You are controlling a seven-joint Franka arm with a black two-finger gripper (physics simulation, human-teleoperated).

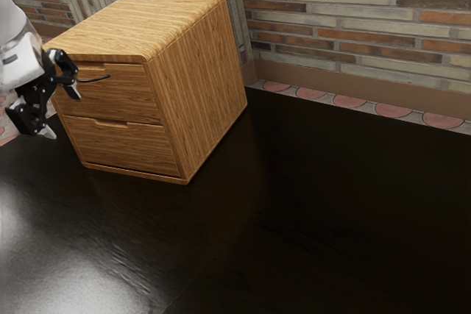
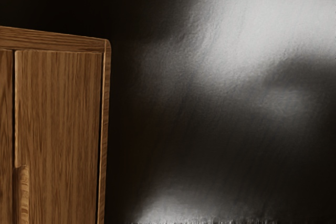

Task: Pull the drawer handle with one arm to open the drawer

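Upper drawer (image 1: 121,97): set in the front face of a light wooden cabinet (image 1: 199,86), front panel in line with the cabinet face. Its handle (image 1: 94,79) is a thin dark bar lying level across the upper part of the panel, toward the exterior view's left.

Lower drawer (image 1: 125,145): directly beneath, with a wood-coloured pull near its top edge.

Gripper (image 1: 62,117): black, at the exterior view's left edge, in front of the drawer fronts. Jaws stand wide apart, nothing clamped between them. The upper finger (image 1: 71,84) is just beside the handle's near end; contact cannot be confirmed. The lower finger hangs well below the handle. The white arm (image 1: 15,42) enters above it.

The cabinet stands on a dark glossy table (image 1: 294,218). In the wrist view, a grained corner of the cabinet (image 2: 58,129) sits against the table (image 2: 236,77), which carries a broad pale reflection.

A brick wall (image 1: 353,12) stands behind.
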